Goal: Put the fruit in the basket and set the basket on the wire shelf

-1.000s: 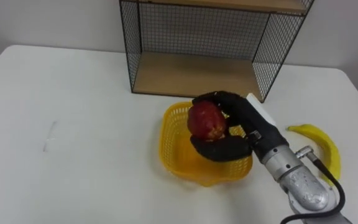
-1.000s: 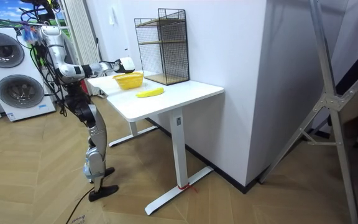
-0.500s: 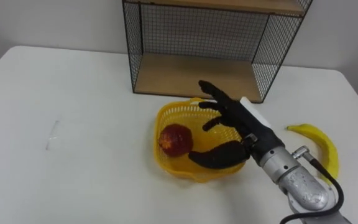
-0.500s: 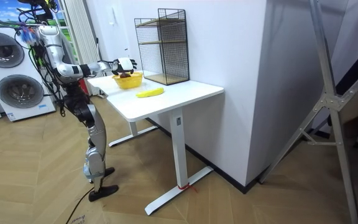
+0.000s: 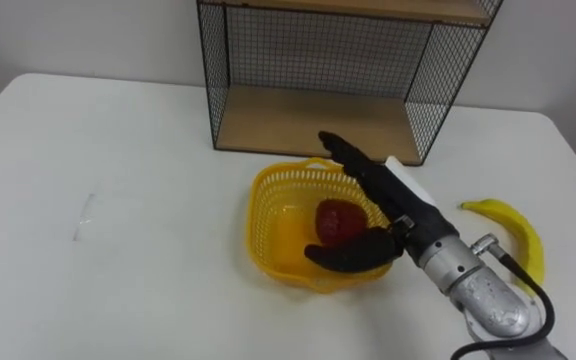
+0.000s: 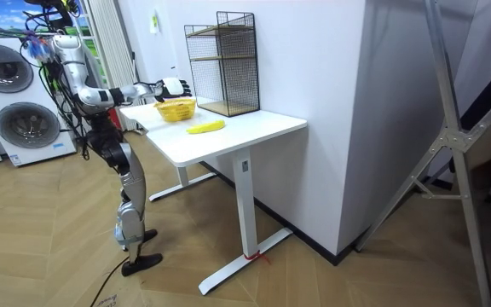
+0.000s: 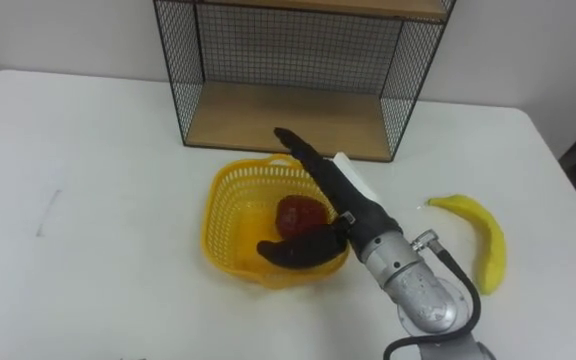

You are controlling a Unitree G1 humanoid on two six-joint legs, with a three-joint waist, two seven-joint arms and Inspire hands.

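Right hand [image 5: 380,192], fingers spread, over basket [image 5: 266,232] holding red fruit [image 5: 338,220]; best lifted clear before reaching right for banana [image 5: 519,238].

The robot's right arm, a silver metal forearm with a black right hand [image 5: 380,193], comes in from the lower right, palm turned sideways, its fingers stretched straight forward and its thumb spread wide below them, nothing held in its grasp.

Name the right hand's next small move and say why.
Probably swing the right hand out of the basket toward the banana: the red fruit already sits inside, the hand is open and empty, and the banana lies on the table to its right.
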